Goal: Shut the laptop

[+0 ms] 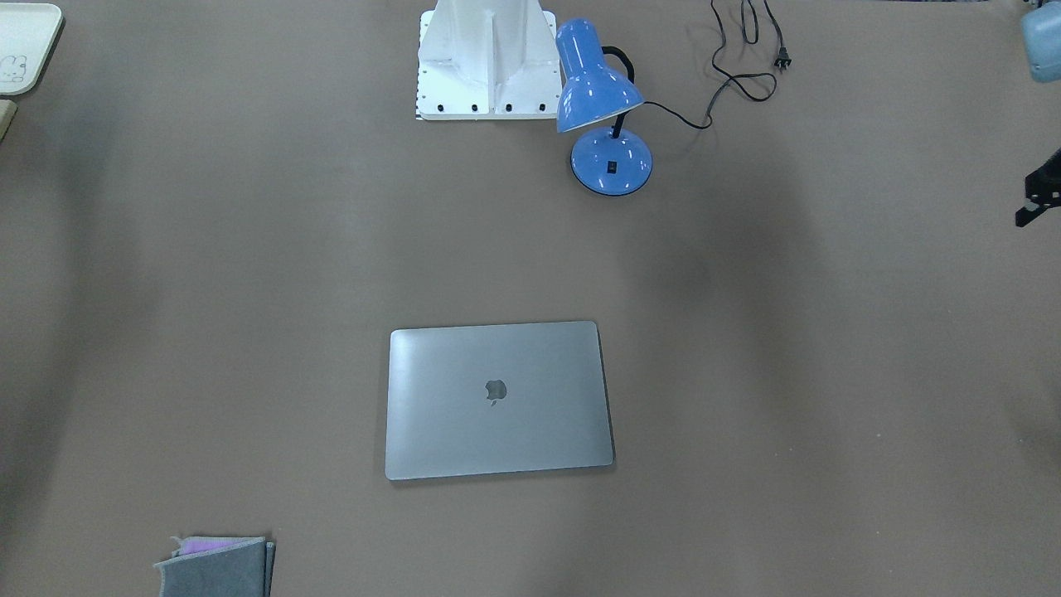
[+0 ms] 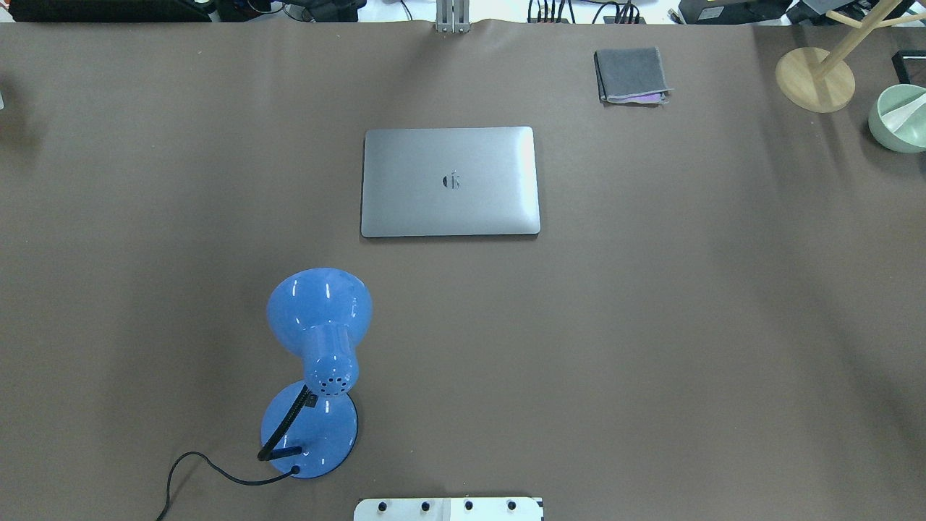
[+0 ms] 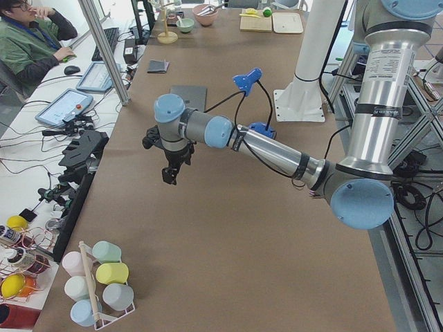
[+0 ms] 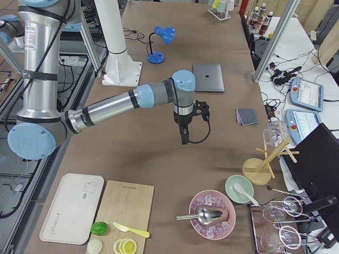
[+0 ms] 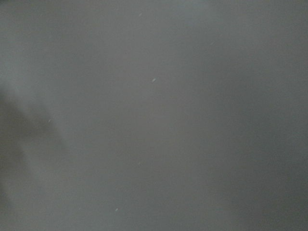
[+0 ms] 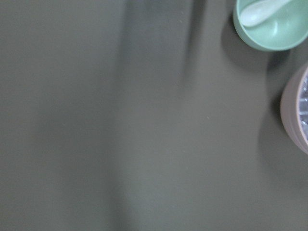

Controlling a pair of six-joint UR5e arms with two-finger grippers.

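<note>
The laptop (image 1: 497, 398) lies flat on the brown table with its space-grey lid closed and the apple logo up. It also shows in the overhead view (image 2: 450, 181) and in both side views (image 3: 188, 97) (image 4: 207, 77). My left gripper (image 3: 169, 173) hangs above the table far to the laptop's side; only a black edge of it (image 1: 1038, 201) shows in the front view. My right gripper (image 4: 184, 135) hangs above the table, apart from the laptop. The left one is open; I cannot tell whether the right one is open or shut. Both wrist views show no fingers.
A blue desk lamp (image 2: 318, 325) with a black cord stands between the laptop and the robot base (image 1: 485, 58). A folded grey cloth (image 2: 631, 74) lies at the far edge. A green bowl (image 2: 897, 119) and a wooden stand (image 2: 814, 79) are at the far right.
</note>
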